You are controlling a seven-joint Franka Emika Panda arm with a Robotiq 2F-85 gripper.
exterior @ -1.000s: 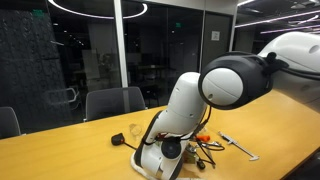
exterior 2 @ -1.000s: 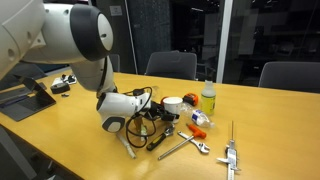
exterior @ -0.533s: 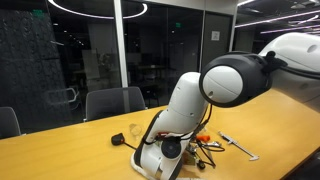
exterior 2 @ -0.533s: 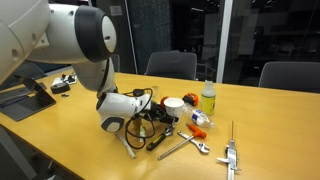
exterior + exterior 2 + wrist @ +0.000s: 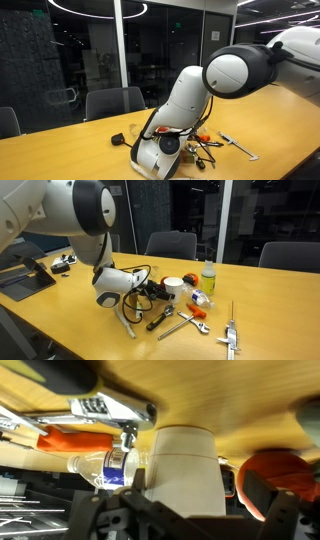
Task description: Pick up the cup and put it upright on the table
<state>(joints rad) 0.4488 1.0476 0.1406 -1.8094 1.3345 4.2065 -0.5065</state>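
Observation:
The white tapered cup (image 5: 185, 470) fills the middle of the wrist view, resting on the yellowish wood table (image 5: 230, 400). In an exterior view the cup (image 5: 172, 284) shows as a white round shape among tools on the table (image 5: 265, 300). My gripper (image 5: 190, 500) is low over the table with one finger on each side of the cup. The left finger sits at the cup's wall and a small gap shows by the right finger, so it is open. My gripper (image 5: 156, 288) reaches into the clutter. In an exterior view my arm hides the cup.
A bottle with a white cap (image 5: 207, 280) stands a little to the right of the cup in an exterior view. Wrenches (image 5: 180, 324), an orange-handled tool (image 5: 75, 435), a clear bottle with a blue label (image 5: 110, 465) and cables lie around it. A laptop (image 5: 25, 280) lies at the table's left end; chairs (image 5: 112, 102) stand behind.
My wrist and arm have shifted slightly. The cup has stayed in the same place on the table.

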